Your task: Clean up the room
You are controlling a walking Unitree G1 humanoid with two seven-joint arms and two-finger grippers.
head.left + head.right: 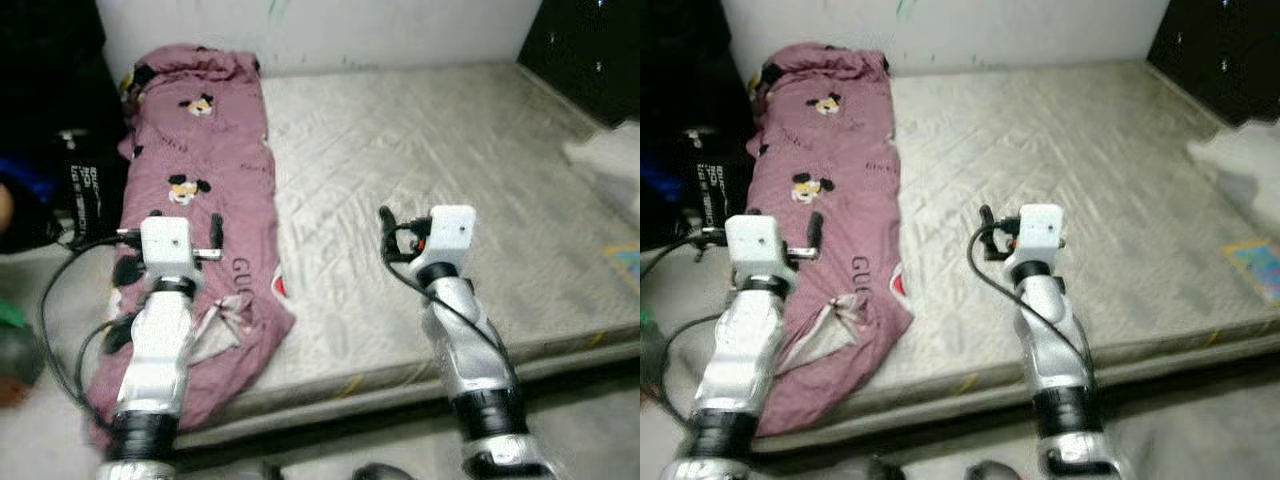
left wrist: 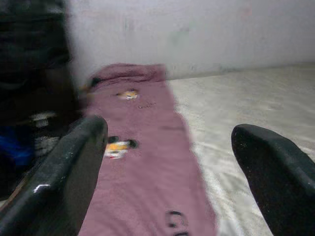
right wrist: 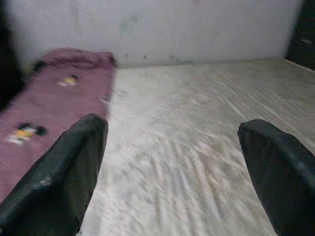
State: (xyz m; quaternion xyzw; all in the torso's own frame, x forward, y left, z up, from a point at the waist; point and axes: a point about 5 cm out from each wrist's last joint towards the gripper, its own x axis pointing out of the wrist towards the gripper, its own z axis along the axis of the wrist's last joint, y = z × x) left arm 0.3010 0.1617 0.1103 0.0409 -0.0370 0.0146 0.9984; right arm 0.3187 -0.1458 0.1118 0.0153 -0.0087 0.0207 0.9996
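Note:
A mauve blanket (image 1: 205,170) printed with cartoon mice lies lengthwise along the left side of a bare grey mattress (image 1: 430,140); its near end hangs over the mattress's front edge. My left gripper (image 1: 170,228) hovers over the blanket's near half, open, with nothing between its black fingers (image 2: 64,172). My right gripper (image 1: 425,222) is held over the middle of the mattress, to the right of the blanket, also open and holding nothing. In the right wrist view the blanket (image 3: 44,103) lies off to one side of the fingers (image 3: 280,167).
A white wall (image 1: 400,30) runs behind the mattress. Dark bags and a printed black box (image 1: 85,175) crowd the left side; black cables (image 1: 55,320) run along my arms. A dark cabinet (image 1: 590,50) stands at the back right, a white cloth (image 1: 605,150) and a coloured sheet (image 1: 625,262) below it.

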